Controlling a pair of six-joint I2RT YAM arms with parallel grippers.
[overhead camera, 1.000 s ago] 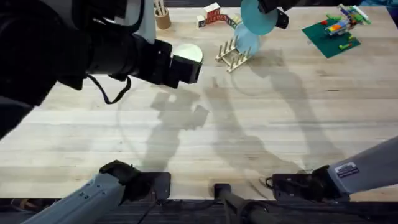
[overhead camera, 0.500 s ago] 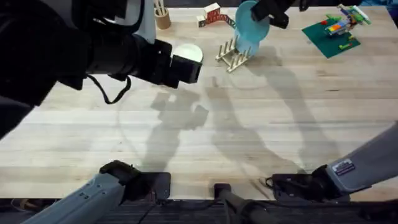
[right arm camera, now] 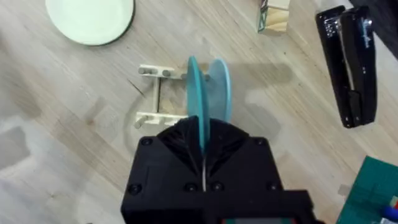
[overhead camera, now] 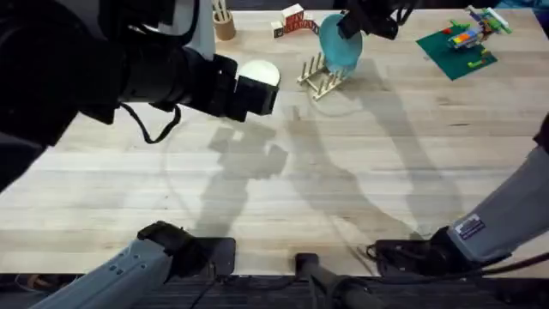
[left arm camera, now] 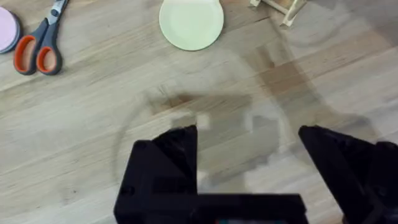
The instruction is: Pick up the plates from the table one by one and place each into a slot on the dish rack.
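Two black fingers of the right gripper (right arm camera: 202, 146) are clamping the rim of the flat round turquoise plate (right arm camera: 195, 99), holding it on edge so that it can be slipped down between pegs instead of lying flat across them. Directly under it the small light-wood dish rack with thin upright pegs (right arm camera: 154, 93) is standing near the far edge of the table, and a paler light-blue round plate (right arm camera: 219, 87) is already standing upright in a slot there; the turquoise plate is hanging just beside it and roughly parallel, which I judge to be the lining-up for the neighbouring slot. Whether its lower rim is touching the rack yet I cannot tell. The left gripper (left arm camera: 249, 146) is hovering over bare planks with its fingers spread wide and nothing between them, apparently waiting its turn. Ahead of it the flat round cream plate (left arm camera: 191, 23) is lying face up on the large pale-plank wooden table (overhead camera: 360, 163), near the far edge and to the left of the rack, well apart from it. Orange-handled scissors (left arm camera: 42, 40) and a small pink round dish (left arm camera: 7, 30) are lying farther left, and a black stapler (right arm camera: 349, 65) is resting beyond the rack.
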